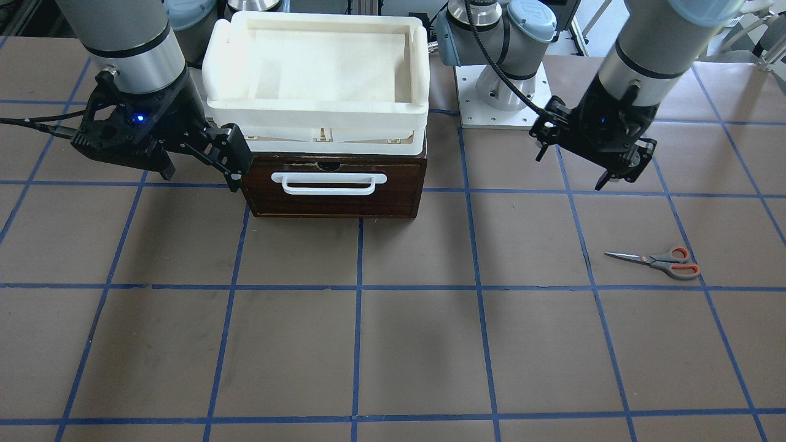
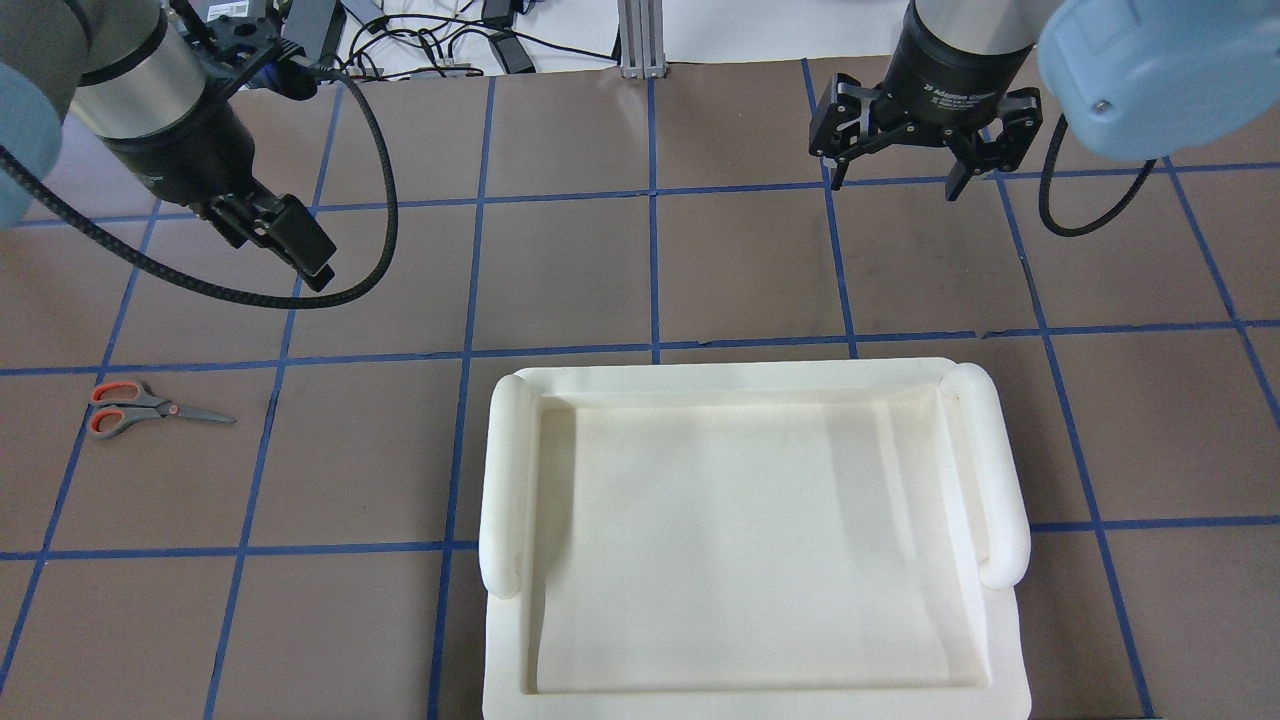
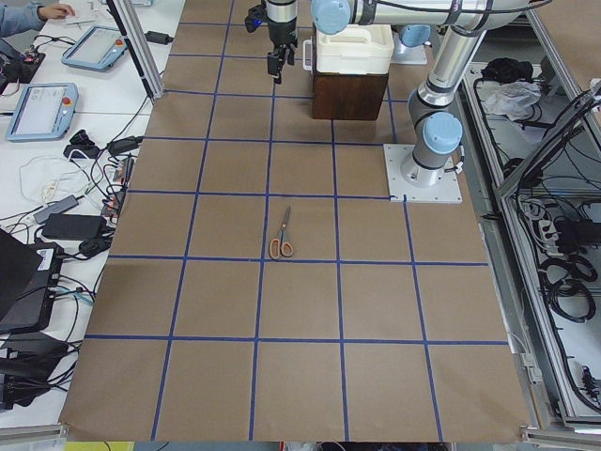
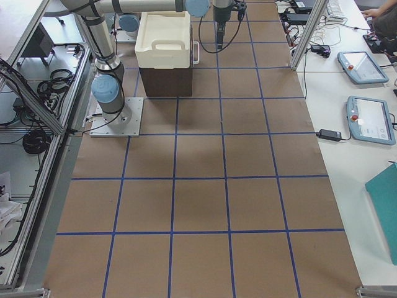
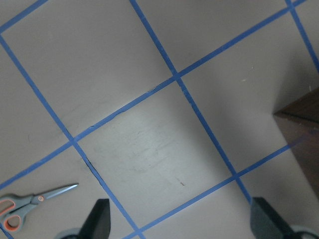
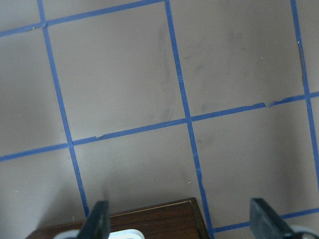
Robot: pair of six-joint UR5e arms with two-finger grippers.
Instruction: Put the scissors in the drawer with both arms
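Observation:
The scissors (image 1: 657, 263) lie flat on the brown table on my left side, blades towards the middle; they also show in the overhead view (image 2: 150, 408) and the left wrist view (image 5: 30, 206). My left gripper (image 1: 620, 175) hangs open and empty above the table, level with the scissors but nearer the middle. The dark brown drawer (image 1: 334, 184) is shut, with its white bar handle (image 1: 334, 182) facing away from me. My right gripper (image 2: 895, 185) is open and empty, just past the drawer front and above it (image 6: 179, 221); the drawer's top edge (image 6: 149, 221) shows below it.
A white foam tray (image 2: 750, 540) sits on top of the drawer cabinet and hides it from overhead. Blue tape lines grid the table. The left arm's base plate (image 1: 500, 98) stands beside the cabinet. Tablets and cables lie on side benches (image 3: 47, 103).

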